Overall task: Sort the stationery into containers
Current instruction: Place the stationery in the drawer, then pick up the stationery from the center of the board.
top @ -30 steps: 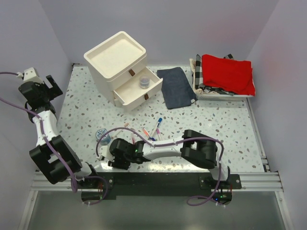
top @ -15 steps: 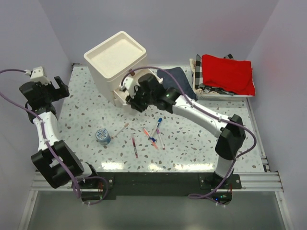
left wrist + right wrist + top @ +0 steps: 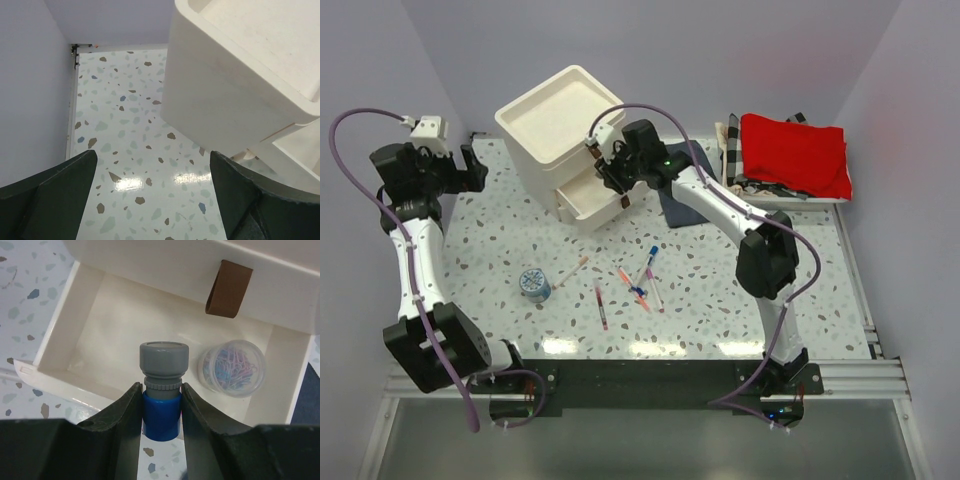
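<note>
My right gripper [image 3: 608, 172] hangs over the open middle drawer [image 3: 582, 196] of the cream-white drawer unit [image 3: 560, 112]. In the right wrist view it [image 3: 161, 412] is shut on a grey-capped stick [image 3: 161, 415] with a blue body, held over the drawer's front edge [image 3: 75, 385]. A clear tub of paper clips [image 3: 231, 368] lies in the drawer. A blue-white roll [image 3: 534, 284], a red pen [image 3: 603, 305], a blue-capped pen [image 3: 650, 262] and other pens [image 3: 634, 288] lie on the table. My left gripper [image 3: 470, 168] is open and empty left of the unit [image 3: 240, 90]. No eraser or tan block shows.
A dark blue folded cloth [image 3: 688, 200] lies right of the drawer, partly under my right arm. A checkered basket [image 3: 732, 160] with red cloth [image 3: 795, 150] stands at the back right. Lilac walls close the left, back and right sides.
My right arm swung from the table's front to the open drawer, carrying the grey-capped stick. My left gripper moved right, toward the drawer unit.
</note>
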Controlling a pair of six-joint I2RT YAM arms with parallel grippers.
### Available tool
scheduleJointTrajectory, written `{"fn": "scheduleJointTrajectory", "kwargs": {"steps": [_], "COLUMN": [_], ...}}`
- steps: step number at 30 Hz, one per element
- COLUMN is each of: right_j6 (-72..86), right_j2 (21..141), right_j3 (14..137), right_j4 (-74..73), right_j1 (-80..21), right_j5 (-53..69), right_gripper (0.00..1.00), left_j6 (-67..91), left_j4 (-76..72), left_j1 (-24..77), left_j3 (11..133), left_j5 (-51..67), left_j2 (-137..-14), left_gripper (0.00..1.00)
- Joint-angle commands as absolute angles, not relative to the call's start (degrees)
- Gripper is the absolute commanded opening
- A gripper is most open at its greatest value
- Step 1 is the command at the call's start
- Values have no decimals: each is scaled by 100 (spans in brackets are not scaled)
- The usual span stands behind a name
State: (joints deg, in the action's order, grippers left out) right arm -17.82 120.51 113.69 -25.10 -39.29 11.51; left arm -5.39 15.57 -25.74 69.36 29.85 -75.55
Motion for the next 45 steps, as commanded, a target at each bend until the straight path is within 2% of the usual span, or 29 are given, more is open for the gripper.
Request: {"fn": "scheduleJointTrajectory", "kwargs": {"steps": [1,4,6,7,8,9,13,15,20,24,25,28,33,37,39,45], "right_j6": [-1987,-1907,-2030,-2082,-2066,-2039,-1951,-1969,-1688,-2178,-2789,-3645,-4953,-5562,-5756,-4750], "right_j2": [12083,12286,12392,12445,12471,12498,12481,12113,10997,10145,10038,9940,10510,11135,11521,12435], "right_j3": [11733,11900,11944,11927,11935,11936,11936,11456,10636,9873,9679,9167,9807,10317,10537,11539], "right_j4": [-2408,-2356,-2355,-2347,-2347,-2381,-2496,-2138,-1565,-2099,-2275,-2828,-4217,-4579,-4562,-4044], "right_j1": [-4025,-4034,-4113,-4131,-4140,-4131,-4122,-4096,-4078,-4113,-4148,-4490,-5272,-6080,-6292,-6653], "right_j5": [1311,1056,906,792,791,748,387,334,789,2772,3412,3752,3473,2919,2567,2479], "right_gripper": [7,9,15,31,37,47,70,75,77,76,77,83,87,88,88,89], "left_j6": [-615,-580,-493,-449,-405,-396,-448,-562,-492,-588,-606,-528,34,1027,1221,1389], "left_j4": [1565,1626,1548,1529,1529,1547,1705,1609,1792,2109,2292,2408,1899,1356,1144,1002], "left_j1": [-2584,-2584,-2584,-2584,-2575,-2584,-2584,-2584,-2584,-2584,-2584,-2610,-2654,-3242,-3375,-3489], "left_j3": [6900,6847,6733,6654,6636,6636,6785,6663,6899,7005,6996,6917,7266,7585,7594,7761], "left_j5": [3146,3278,3454,3463,3463,3445,3243,3156,2822,2480,2365,1891,1977,2934,2909,2804], "left_j2": [-7699,-7795,-7787,-7744,-7621,-7551,-7138,-6909,-6689,-6671,-6671,-6627,-6802,-7232,-7251,-6970], "left_gripper": [100,100,100,100,100,100,100,100,100,100,100,100,100,100,100,100]}}
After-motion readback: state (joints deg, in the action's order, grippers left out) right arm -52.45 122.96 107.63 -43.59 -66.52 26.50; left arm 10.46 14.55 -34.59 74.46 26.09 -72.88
